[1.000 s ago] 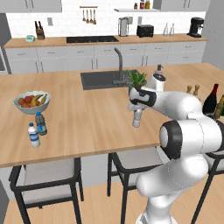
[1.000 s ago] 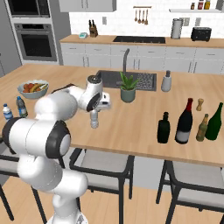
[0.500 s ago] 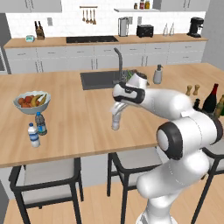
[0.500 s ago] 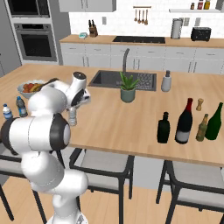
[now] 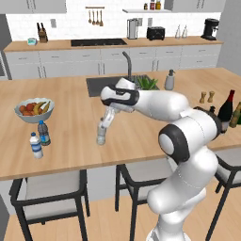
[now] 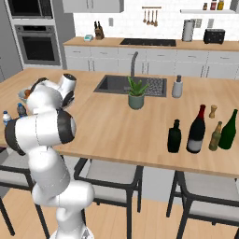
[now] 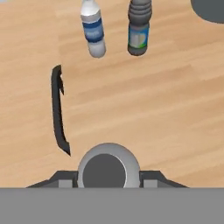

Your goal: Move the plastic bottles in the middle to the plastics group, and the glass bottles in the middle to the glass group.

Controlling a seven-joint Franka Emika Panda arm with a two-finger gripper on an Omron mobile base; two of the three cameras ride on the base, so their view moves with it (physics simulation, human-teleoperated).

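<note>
Plastic was the material in play: a small clear water bottle (image 5: pixel 101 133) with a dark grey cap was seen held upright in the gripper (image 5: pixel 104 126), low over the wooden island counter (image 5: pixel 70 108). In the hand view, the bottle's round top (image 7: pixel 108 166) sat between the two finger tips, which were closed partway around it, pressing from either side near the neck and shoulder.

Its destination, the plastics group, stood near the counter's front left edge: a white bottle (image 5: pixel 35 145) with a blue label and a darker blue-labelled bottle (image 5: pixel 44 132), close together beside a fruit bowl (image 5: pixel 34 109). The held bottle was still well apart from them.

It was judged to be light, thin-walled and somewhat squashy, so a hard squeeze could buckle it; a hold high on the stiffer shoulder seemed safest. Being narrow-based, it could tip easily when set down.

At the far right, the wine bottle (image 6: pixel 196 129) and squat black bottle (image 6: pixel 174 137) waited near the olive-green bottle (image 6: pixel 229 130).
</note>
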